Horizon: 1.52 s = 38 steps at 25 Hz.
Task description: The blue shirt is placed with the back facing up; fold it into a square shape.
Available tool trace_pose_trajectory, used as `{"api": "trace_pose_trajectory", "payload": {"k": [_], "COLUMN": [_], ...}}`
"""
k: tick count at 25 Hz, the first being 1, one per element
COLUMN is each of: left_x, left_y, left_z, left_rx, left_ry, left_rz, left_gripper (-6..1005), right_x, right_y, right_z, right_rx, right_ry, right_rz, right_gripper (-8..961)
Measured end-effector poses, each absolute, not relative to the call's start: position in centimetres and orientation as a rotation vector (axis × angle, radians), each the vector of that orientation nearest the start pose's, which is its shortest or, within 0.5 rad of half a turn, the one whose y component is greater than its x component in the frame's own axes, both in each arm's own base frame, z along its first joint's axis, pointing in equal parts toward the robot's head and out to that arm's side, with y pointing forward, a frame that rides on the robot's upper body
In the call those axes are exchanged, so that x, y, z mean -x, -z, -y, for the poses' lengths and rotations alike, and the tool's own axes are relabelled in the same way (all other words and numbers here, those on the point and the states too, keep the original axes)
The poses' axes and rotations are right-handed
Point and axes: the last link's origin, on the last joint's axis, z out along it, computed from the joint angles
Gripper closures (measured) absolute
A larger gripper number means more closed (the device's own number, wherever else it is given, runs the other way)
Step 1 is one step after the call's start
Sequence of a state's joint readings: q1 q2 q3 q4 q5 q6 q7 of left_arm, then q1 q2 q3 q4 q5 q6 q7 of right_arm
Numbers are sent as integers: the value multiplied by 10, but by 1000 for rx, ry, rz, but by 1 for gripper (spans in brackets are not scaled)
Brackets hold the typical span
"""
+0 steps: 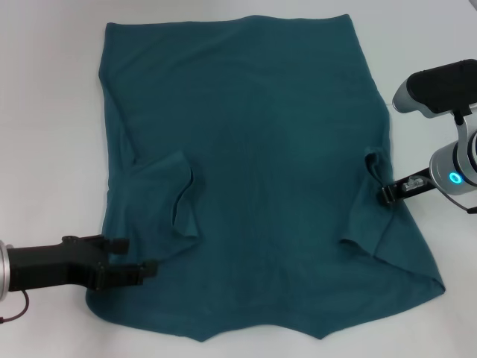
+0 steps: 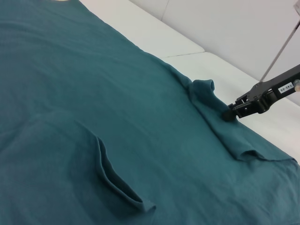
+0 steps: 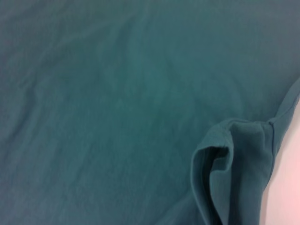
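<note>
Neither black gripper pinches soft matte cloth: left gripper (image 1: 149,268) near a folded-in sleeve, right gripper (image 1: 387,194) part open at the blue shirt (image 1: 253,164)'s rumpled edge.

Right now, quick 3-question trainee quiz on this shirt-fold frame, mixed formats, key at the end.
1. True or false: both sleeves of the blue shirt are already folded inward onto its body.
2. Which gripper is at the shirt's armpit edge? A) left gripper B) right gripper
3. Fill in: the shirt lies on a ___ table.

Key: 1 true; 2 B; 3 white.
</note>
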<state>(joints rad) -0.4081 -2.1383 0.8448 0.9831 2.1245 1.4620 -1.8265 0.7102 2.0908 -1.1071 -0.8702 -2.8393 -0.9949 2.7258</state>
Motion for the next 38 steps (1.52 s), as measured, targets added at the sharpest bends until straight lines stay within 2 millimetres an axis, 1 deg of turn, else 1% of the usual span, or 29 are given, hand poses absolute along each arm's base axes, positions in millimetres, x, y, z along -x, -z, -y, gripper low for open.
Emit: {"api": "trace_pose_trajectory", "payload": {"k": [7,13,18,21,22,23,27,32,37,38], "left_x": [271,272,272,271,271,271,272,274,274,274], "left_y": [-7,-8,-8,-8,-7,-7,-7,-7,-7,-7], "left_z": [-325,-325,-325,-325,-325,-325,-323,-322,-321,-320], "left_rx": [2618,2613,2614,2616,2617,2618,2619,2618,2620,2621], "left_ry": [414,415,415,415,414,414,416,415,413,413], "left_rz": [995,996,992,989,989,988,995,1001,1002,1002], "left_gripper": [172,172,171,171,171,171,172,172,171,171], "right_x": [-267,-267,-260,-252,-246,-246,-234,-227,-226,-226], "right_y": [-6,-7,-5,-5,-5,-5,-2,3,9,10], "right_z": [-423,-424,-426,-430,-434,-434,-442,-447,-452,-452], "right_rx": [2046,2041,2059,2071,2076,2076,2084,2084,2069,2066], "right_ry": [248,214,152,113,97,97,62,8,-34,-36], "right_rz": [-1214,-1230,-1246,-1238,-1224,-1224,-1193,-1207,-1220,-1221], "right_gripper": [736,932,943,949,951,947,931,910,890,836]}}
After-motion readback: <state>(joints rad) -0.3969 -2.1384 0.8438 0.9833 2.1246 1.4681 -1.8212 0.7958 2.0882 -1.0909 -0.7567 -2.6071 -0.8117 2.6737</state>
